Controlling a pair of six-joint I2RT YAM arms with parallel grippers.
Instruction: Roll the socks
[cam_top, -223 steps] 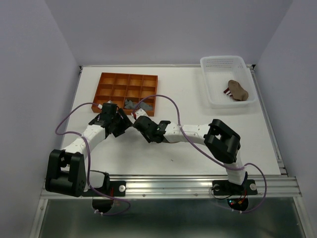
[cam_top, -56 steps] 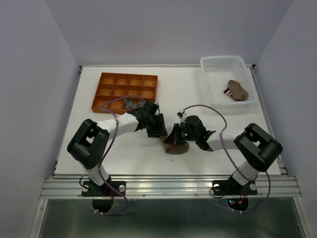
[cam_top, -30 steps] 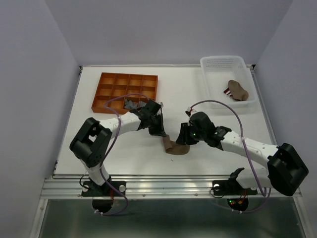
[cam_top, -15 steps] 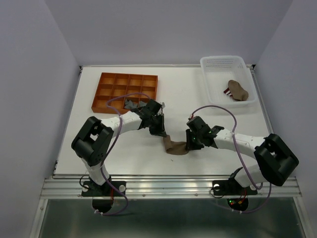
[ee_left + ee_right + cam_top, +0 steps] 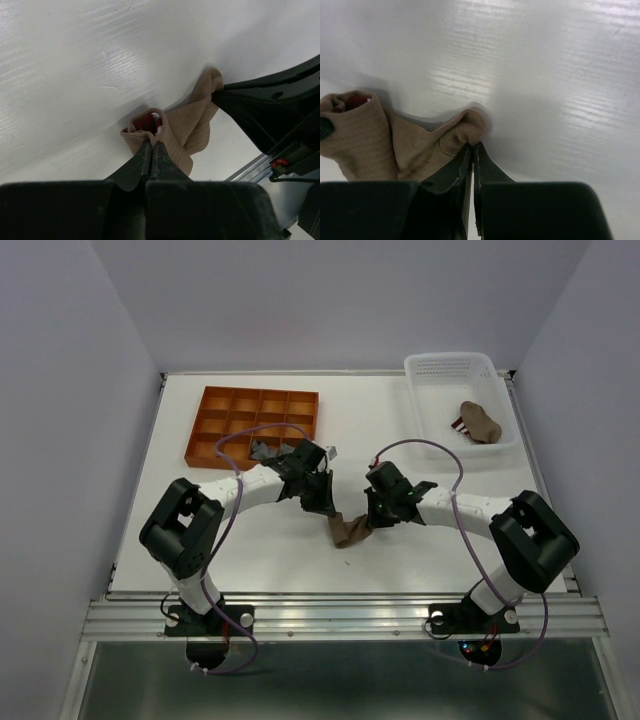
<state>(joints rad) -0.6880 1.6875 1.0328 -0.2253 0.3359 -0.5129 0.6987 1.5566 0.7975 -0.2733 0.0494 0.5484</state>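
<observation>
A tan-brown sock [image 5: 349, 531] lies bunched at mid-table, stretched between both grippers. My left gripper [image 5: 328, 510] is shut on its cuff; in the left wrist view the cuff [image 5: 142, 131] shows red inside, just beyond that gripper [image 5: 151, 144]. My right gripper [image 5: 369, 523] is shut on the other end; its wrist view shows the gripper [image 5: 472, 145] pinching a fold of the sock [image 5: 415, 147]. Grey socks [image 5: 265, 450] lie in the orange tray. Another tan-brown sock [image 5: 480, 421] with a red-white striped part lies in the white basket.
The orange compartment tray [image 5: 258, 392] sits at the back left and the white basket [image 5: 449, 361] at the back right. A metal rail [image 5: 340, 612] runs along the near edge. In the left wrist view the right arm's black body [image 5: 280, 107] looms close.
My right gripper came down onto the sock's free end and shut on it, then drew rightward. The sock is now more bunched. The left gripper moved to the right and is now shut on the cuff.
</observation>
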